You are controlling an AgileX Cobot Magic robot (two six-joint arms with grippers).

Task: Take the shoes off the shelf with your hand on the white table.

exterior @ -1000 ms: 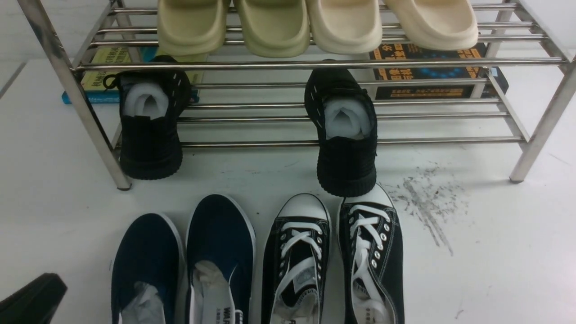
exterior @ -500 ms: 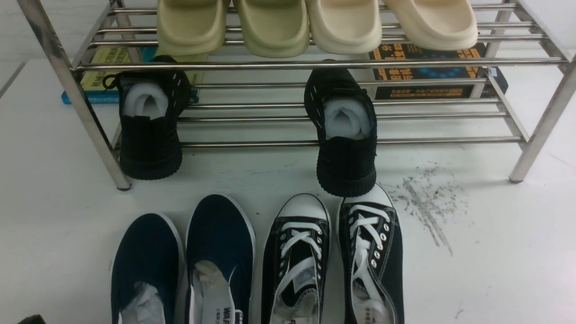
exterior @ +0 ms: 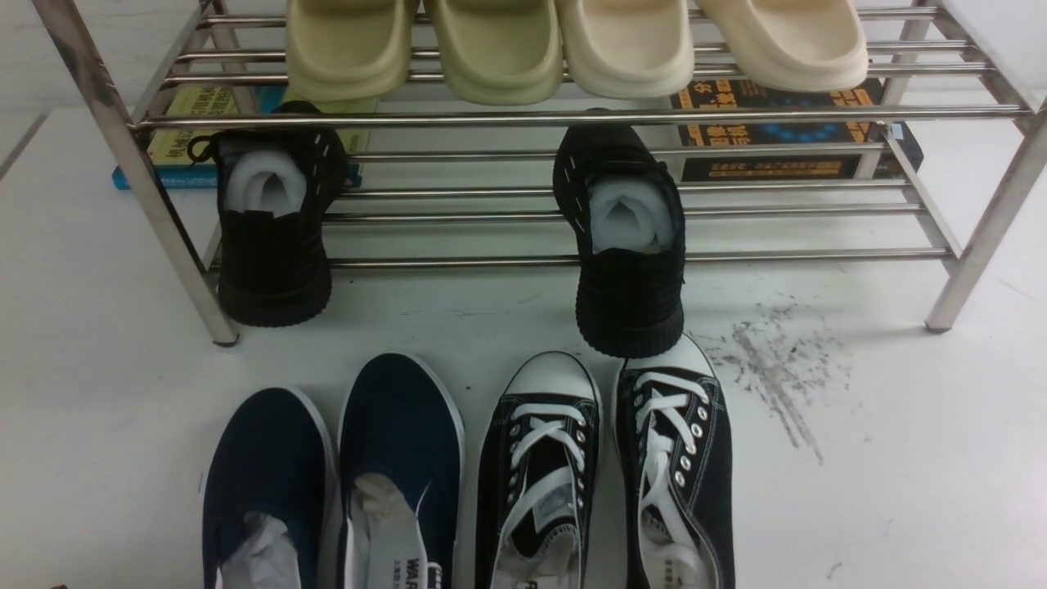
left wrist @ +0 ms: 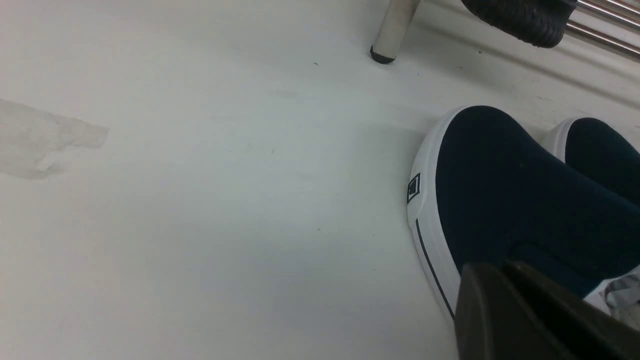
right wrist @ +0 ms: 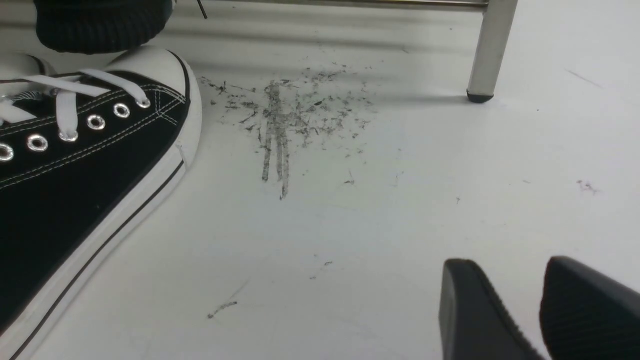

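The pair of navy-blue slip-on shoes (exterior: 401, 433) stands side by side on the white table (exterior: 900, 474), in front of the steel shelf (exterior: 572, 116), toes towards it. The left shoe's toe also shows in the left wrist view (left wrist: 500, 190). My left gripper (left wrist: 500, 267) is shut and empty, low beside that shoe's white sole. My right gripper (right wrist: 505, 267) is open and empty above bare table, to the right of the lace-up shoes. Neither gripper shows in the front view.
Black lace-up sneakers (exterior: 605, 458) stand right of the navy pair. Two black knit sneakers (exterior: 630, 245) lean off the lower tier, heels over its front edge. Cream slippers (exterior: 572, 45) fill the top tier. Books (exterior: 777, 131) lie behind. Grey scuff marks (exterior: 773, 368) lie near the shelf's right leg (right wrist: 487, 55).
The dark left gripper at the bottom left corner of the front view has drawn back out of that view. The shoes have not moved.
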